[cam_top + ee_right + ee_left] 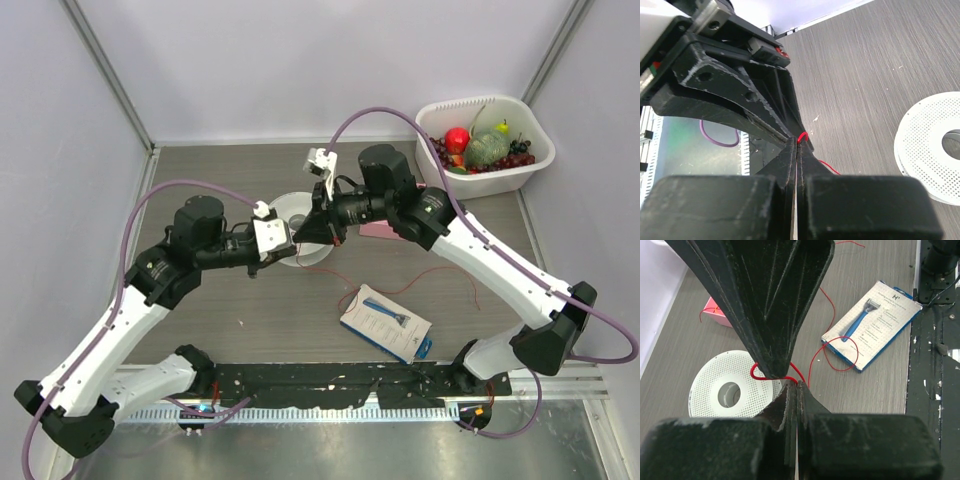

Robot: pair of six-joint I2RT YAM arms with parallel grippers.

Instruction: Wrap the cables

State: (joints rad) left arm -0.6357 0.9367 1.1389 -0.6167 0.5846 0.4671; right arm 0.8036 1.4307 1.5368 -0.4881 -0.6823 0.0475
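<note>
The cable is a hair-thin red wire (400,292) that trails in loose strands across the table towards the razor pack. Both grippers meet tip to tip just above a white perforated disc (292,208). My left gripper (796,385) is shut, pinching a small red loop of the wire (775,374) at its tips. My right gripper (797,141) is shut too, with a tiny red bend of wire (802,136) poking out of its tips. From the pinch the wire hangs down and curls into a loop (841,355) over the pack's corner. In the top view the left gripper (290,252) and right gripper (302,240) nearly touch.
A carded blue razor pack (386,323) lies near the front middle. A small pink item (378,230) sits under the right arm. A white basket (530,175) of toy fruit stands at the back right. Purple hoses arc over both arms.
</note>
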